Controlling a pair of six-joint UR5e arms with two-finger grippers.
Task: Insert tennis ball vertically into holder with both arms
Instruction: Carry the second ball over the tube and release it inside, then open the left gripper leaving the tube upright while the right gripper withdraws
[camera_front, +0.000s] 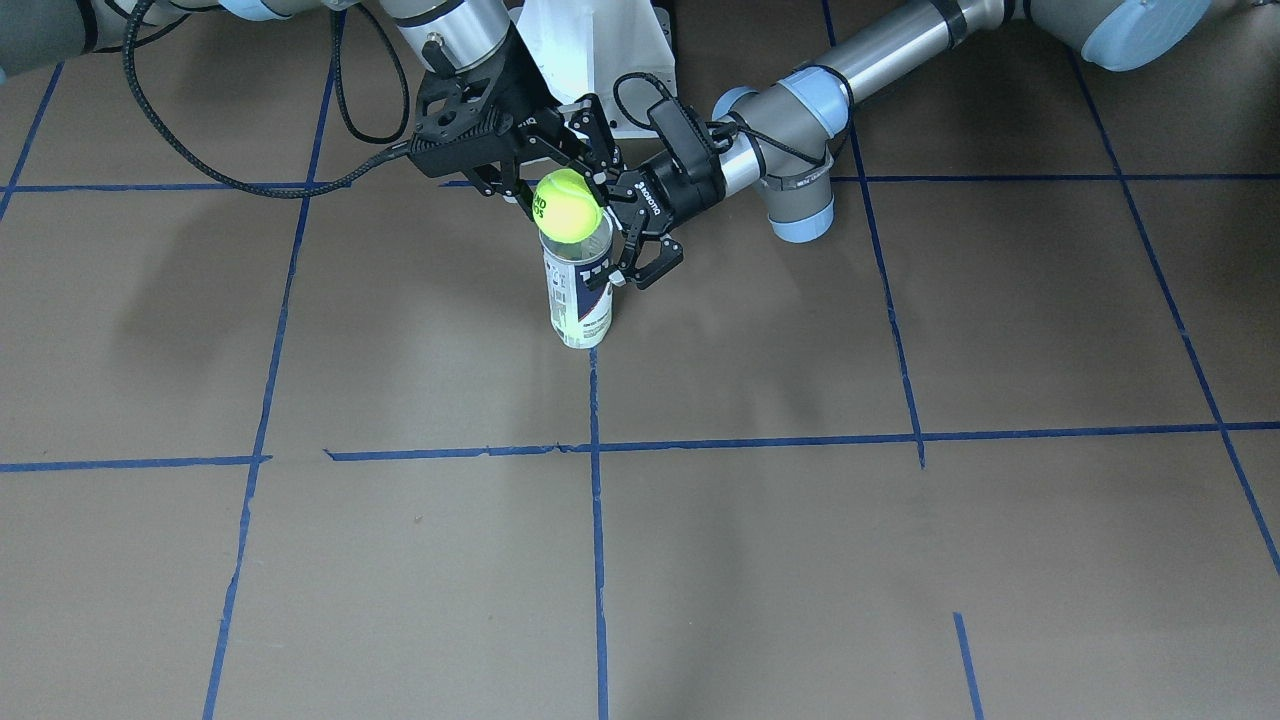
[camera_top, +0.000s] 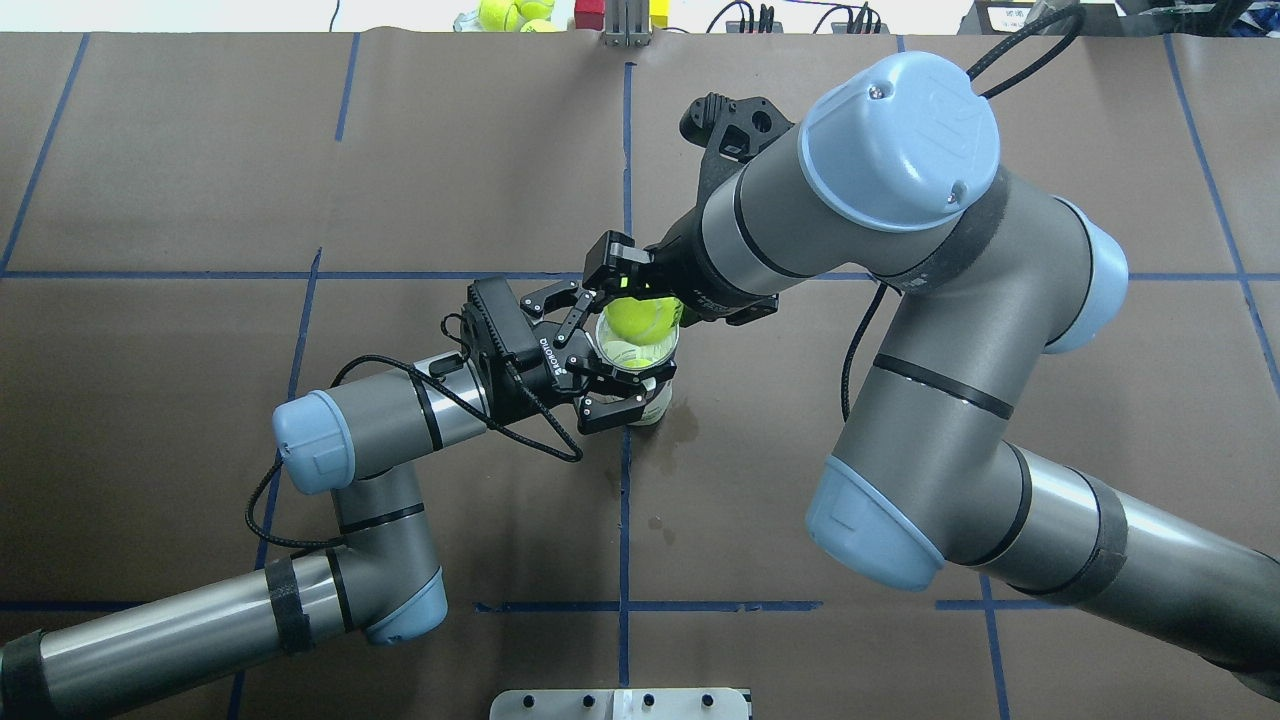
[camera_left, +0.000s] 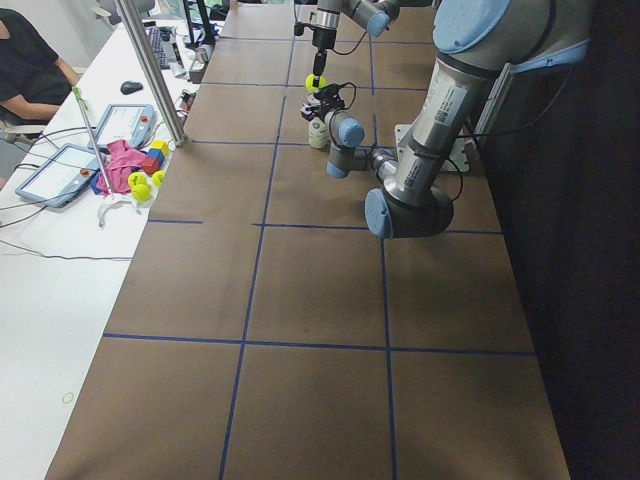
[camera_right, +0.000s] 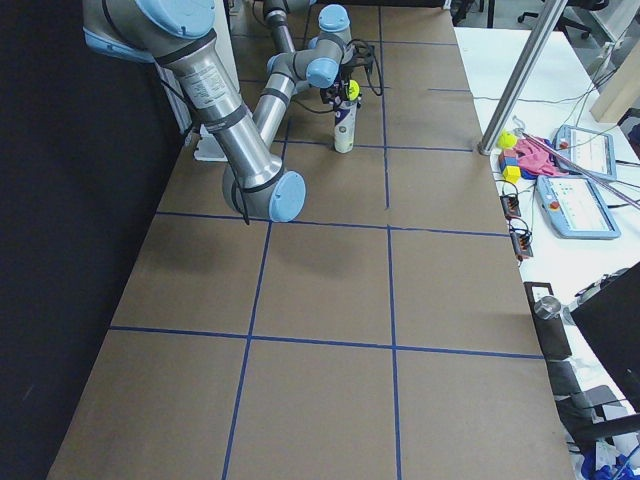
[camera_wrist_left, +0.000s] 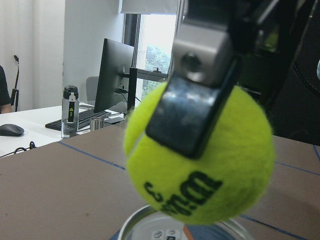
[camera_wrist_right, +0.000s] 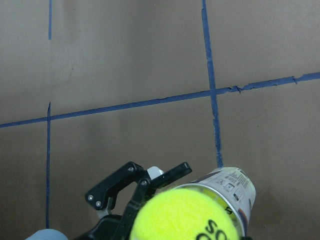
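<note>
The holder (camera_front: 580, 300), a clear can with a white and navy label, stands upright on the brown table (camera_front: 800, 560). My left gripper (camera_front: 618, 228) comes in from the side and is open around its upper part, with one finger (camera_top: 612, 408) on each side. My right gripper (camera_front: 562, 188) points down and is opening to let go of the tennis ball (camera_front: 567, 205) right over the can's mouth. In the left wrist view a right finger pad (camera_wrist_left: 192, 105) is at the ball (camera_wrist_left: 200, 165) just above the metal rim (camera_wrist_left: 150, 220). The right wrist view shows the ball (camera_wrist_right: 185, 215) and the can (camera_wrist_right: 235, 187).
The white pedestal (camera_front: 600, 50) stands close behind the can. Blue tape lines (camera_front: 597, 520) cross the table. Spare tennis balls (camera_top: 510, 12) lie past the far edge. A side desk holds blocks and tablets (camera_right: 560, 170), with a seated person (camera_left: 30, 60).
</note>
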